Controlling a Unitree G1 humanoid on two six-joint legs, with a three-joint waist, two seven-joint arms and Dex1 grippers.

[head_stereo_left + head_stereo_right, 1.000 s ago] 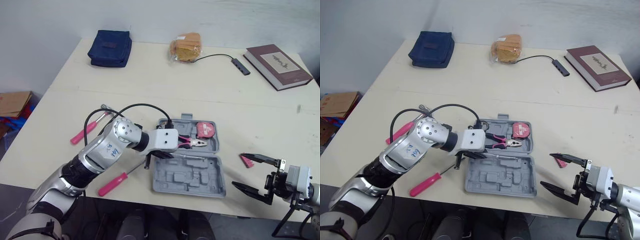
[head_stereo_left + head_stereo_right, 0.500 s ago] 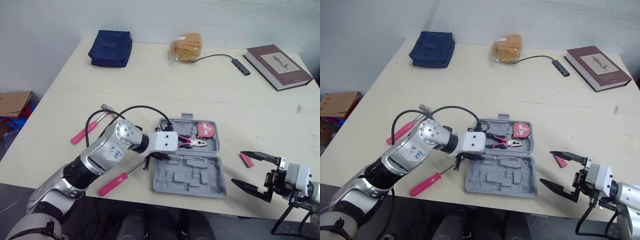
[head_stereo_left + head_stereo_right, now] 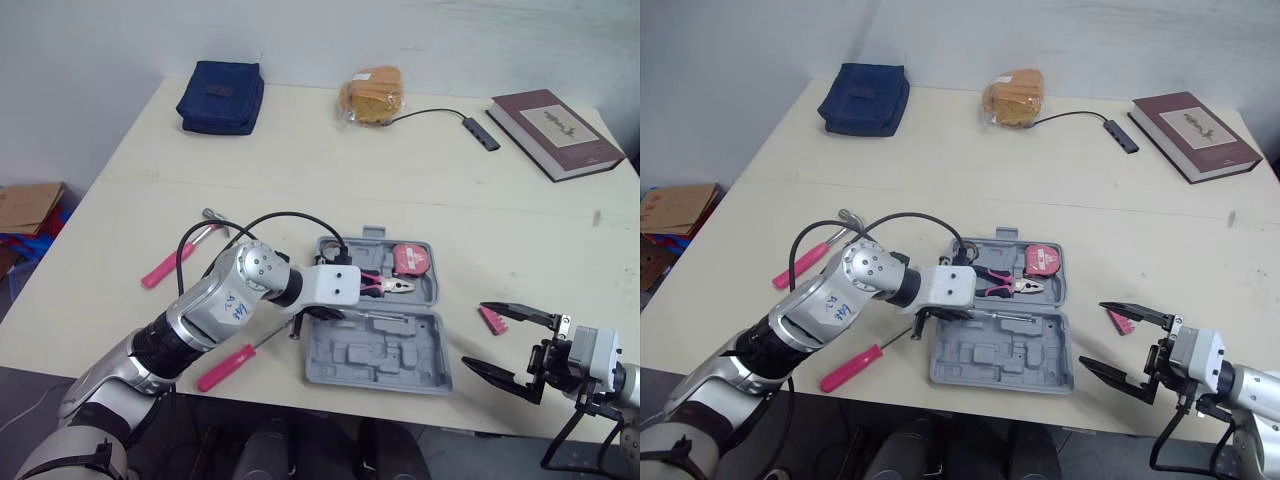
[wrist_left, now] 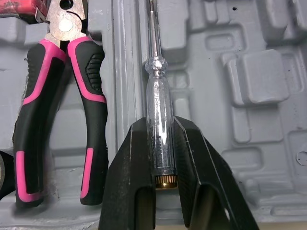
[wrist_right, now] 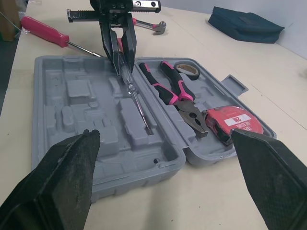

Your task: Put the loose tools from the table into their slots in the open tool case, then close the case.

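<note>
Operator: List the scene by item size, with every position referenced to the tool case.

Technician: Item 1, the table (image 3: 300,170), carries everything. Item 2, the tool case (image 3: 378,350), lies open and flat, with 2 grey moulded halves. Item 3, a brown book (image 3: 556,132), lies far behind the case to its right. Item 4, a navy pouch (image 3: 221,96), lies far behind the case to its left. Item 5, a bagged bread roll (image 3: 372,94), lies directly behind the case, well apart from it.

Operator: State the end effectors.

Technician: The left gripper (image 4: 161,127) is over the case's left edge, with its 2 fingers clamped on the clear-handled screwdriver (image 4: 157,96) at the butt of the handle. The shaft runs along the long groove in the near half, beside the hinge. Seating cannot be confirmed. The right gripper (image 3: 475,337) is right of the case, with its fingers spread wide and nothing between them.

Operator: The remaining tools?

Technician: A pink-handled screwdriver (image 3: 225,368) lies loose, left of the case's near half. A pink-handled hammer (image 3: 170,262) lies further left. The pliers (image 5: 184,100) and the red tape measure (image 3: 411,260) sit in the far half. A small pink piece (image 3: 490,320) lies right of the case, near the right gripper.
</note>
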